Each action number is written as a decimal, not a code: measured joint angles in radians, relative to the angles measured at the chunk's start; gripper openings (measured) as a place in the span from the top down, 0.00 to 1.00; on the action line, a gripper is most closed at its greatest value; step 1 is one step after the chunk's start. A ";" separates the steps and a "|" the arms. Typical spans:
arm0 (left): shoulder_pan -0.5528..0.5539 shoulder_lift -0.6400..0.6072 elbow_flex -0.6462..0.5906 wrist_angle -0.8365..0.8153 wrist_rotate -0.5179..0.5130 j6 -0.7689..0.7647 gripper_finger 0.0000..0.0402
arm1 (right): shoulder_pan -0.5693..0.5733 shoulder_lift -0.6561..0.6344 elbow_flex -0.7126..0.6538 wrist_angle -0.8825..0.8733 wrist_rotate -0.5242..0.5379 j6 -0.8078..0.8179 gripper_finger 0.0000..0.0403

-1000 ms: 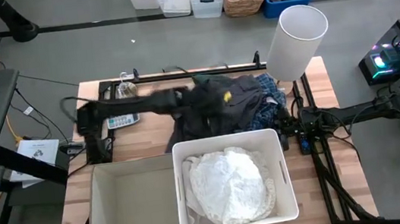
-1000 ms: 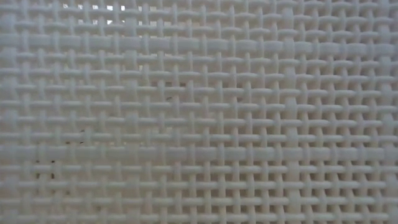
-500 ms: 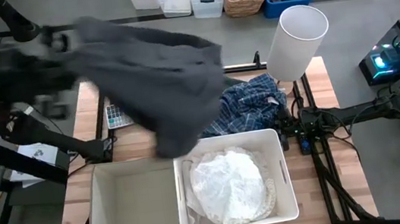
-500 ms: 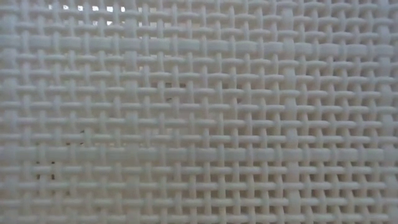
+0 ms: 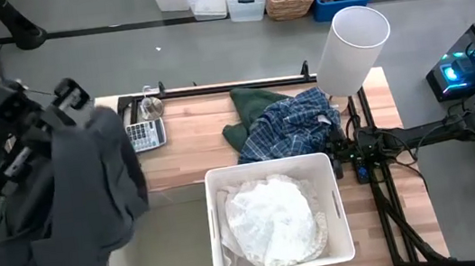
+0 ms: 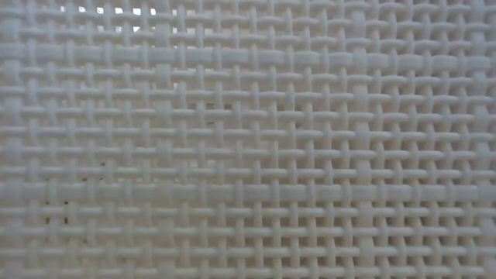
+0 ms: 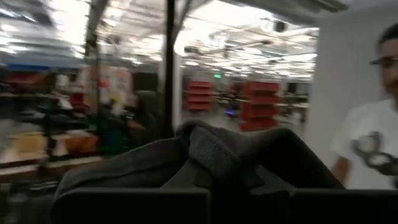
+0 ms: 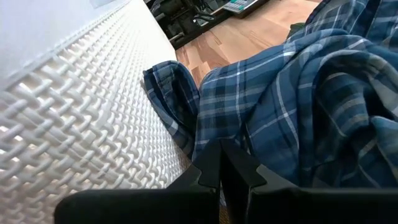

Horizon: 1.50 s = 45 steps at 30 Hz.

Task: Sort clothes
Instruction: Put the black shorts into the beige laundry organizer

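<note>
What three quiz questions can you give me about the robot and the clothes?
1. True or false: the right gripper sits low beside the plaid shirt, close to the white bin.
2. Which one does the raised left gripper hold?
A. a white garment
B. the dark grey garment
C. a blue towel
3. Fill the gap: the plaid shirt lies on the table, partly over the dark ____ garment.

Key: 1 true; 2 B; 3 green.
</note>
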 joint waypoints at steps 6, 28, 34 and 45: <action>-0.056 0.067 -0.027 0.200 0.135 -0.005 1.00 | 0.000 0.000 0.000 0.000 0.000 0.000 1.00; -0.291 0.072 -0.080 -0.053 0.033 -0.182 1.00 | 0.000 0.000 0.000 0.000 0.000 0.000 1.00; -0.393 0.069 -0.174 0.014 -0.032 -0.214 1.00 | 0.000 0.000 0.000 0.000 0.000 0.000 1.00; -0.410 0.097 -0.305 0.305 -0.031 -0.046 1.00 | 0.000 0.000 0.000 0.000 0.000 0.000 1.00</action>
